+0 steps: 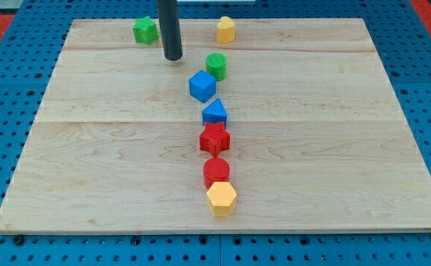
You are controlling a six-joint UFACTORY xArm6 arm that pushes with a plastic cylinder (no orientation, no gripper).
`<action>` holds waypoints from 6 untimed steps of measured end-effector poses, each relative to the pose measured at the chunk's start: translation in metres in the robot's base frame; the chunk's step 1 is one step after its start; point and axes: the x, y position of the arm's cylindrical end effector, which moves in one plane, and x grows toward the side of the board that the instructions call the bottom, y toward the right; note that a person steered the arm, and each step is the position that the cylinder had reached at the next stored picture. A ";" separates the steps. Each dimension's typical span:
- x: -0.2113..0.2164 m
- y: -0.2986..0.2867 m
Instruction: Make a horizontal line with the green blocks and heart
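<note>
A green star-like block (146, 30) lies at the view's top left. A green cylinder (216, 66) sits near the top centre. A yellow heart-like block (225, 29) lies at the top, right of centre. My tip (173, 58) rests on the board between the two green blocks, just below and right of the green star and left of the green cylinder, touching neither.
Below the green cylinder runs a rough column: a blue cube (202, 86), a blue triangular block (214, 113), a red star (214, 139), a red cylinder (216, 171) and a yellow hexagon (221, 198). The wooden board (89, 148) lies on a blue pegboard.
</note>
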 end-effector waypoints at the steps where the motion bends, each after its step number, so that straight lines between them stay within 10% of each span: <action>1: 0.024 0.036; 4: 0.063 0.174; 6: -0.032 0.207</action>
